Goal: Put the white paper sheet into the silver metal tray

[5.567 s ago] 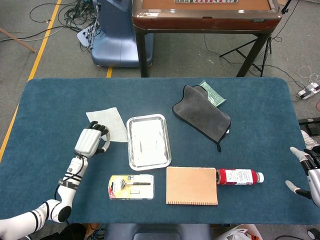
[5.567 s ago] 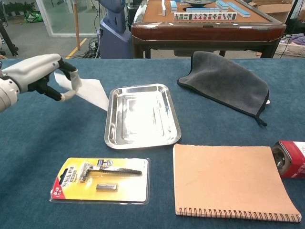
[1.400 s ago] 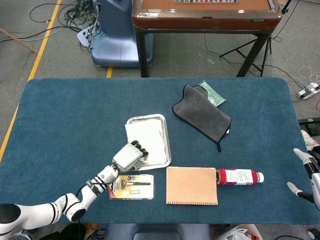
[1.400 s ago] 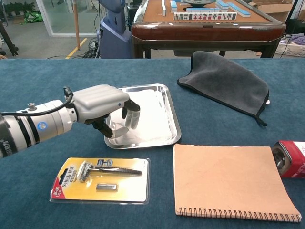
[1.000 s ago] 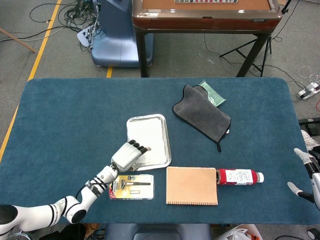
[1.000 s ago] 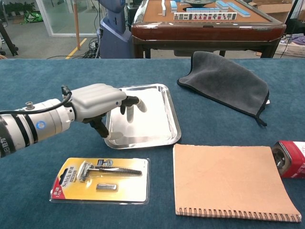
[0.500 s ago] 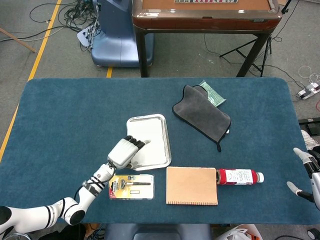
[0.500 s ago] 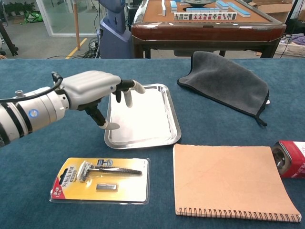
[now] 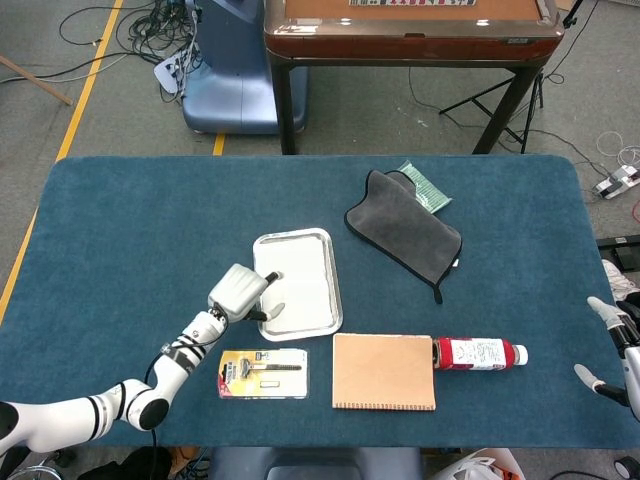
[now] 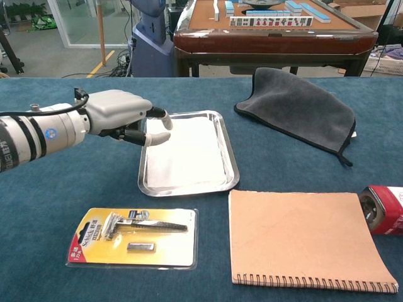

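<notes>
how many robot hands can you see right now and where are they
2. The left hand hovers at the left edge of the tray, holding nothing. The right hand shows partly at the head view's right edge, off the table.

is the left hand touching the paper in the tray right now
Apart. In the chest view the left hand hangs at the silver metal tray's left rim with fingers spread, holding nothing; the white paper sheet lies flat below it, free of the fingers.

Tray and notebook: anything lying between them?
Nothing. In the chest view only bare blue cloth separates the tray from the notebook; the head view shows the same gap.
</notes>
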Controlling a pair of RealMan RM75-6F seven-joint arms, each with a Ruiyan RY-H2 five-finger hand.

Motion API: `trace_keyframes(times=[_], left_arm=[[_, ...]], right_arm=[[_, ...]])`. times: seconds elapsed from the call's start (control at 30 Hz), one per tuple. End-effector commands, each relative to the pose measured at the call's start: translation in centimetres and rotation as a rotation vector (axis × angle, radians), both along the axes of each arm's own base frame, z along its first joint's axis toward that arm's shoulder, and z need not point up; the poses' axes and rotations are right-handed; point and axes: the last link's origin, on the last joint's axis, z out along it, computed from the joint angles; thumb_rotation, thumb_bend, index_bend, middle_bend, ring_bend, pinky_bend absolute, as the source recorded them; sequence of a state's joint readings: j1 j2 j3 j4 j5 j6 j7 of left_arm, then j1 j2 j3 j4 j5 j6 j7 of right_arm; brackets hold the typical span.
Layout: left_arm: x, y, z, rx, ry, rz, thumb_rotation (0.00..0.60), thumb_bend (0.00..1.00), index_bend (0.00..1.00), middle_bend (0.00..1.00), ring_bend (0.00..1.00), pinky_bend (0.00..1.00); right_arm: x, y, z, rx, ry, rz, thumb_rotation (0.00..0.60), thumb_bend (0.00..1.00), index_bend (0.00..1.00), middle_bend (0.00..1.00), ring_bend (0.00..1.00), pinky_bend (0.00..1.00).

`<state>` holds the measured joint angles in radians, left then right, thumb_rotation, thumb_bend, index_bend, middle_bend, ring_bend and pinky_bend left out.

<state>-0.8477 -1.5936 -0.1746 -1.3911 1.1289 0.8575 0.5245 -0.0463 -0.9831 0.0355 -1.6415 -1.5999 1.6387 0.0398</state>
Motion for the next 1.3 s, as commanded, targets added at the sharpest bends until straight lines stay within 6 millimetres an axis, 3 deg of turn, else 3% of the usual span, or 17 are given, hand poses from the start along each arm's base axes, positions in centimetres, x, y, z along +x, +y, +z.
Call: trace_keyframes(times=[0.03,0.7,1.3], left_arm=[[0.6,0.6,-0.3,-0.020,0.060,0.034,0.034,0.33,0.21,1.00,1.00,1.00],[0.4,2.6,-2.0,0.030,0.229,0.066,0.037,0.33,0.21,1.00,1.00,1.00],[0.8,2.8,-3.2,0.019,0.256,0.064,0.061,0.33,0.20,1.00,1.00,1.00]], right_arm=[[0.0,0.0,0.0,0.000,0.000,-0.002,0.600,0.09,0.17,0.24,0.14,0.20],[-0.2,0.1,0.0,-0.003,-0.002,-0.013,0.600,0.09,0.17,0.24,0.14,0.20],[-0.6,0.4,0.3,-0.015,0.001,-0.025,0.600,0.09,0.16,0.24,0.14,0.20]])
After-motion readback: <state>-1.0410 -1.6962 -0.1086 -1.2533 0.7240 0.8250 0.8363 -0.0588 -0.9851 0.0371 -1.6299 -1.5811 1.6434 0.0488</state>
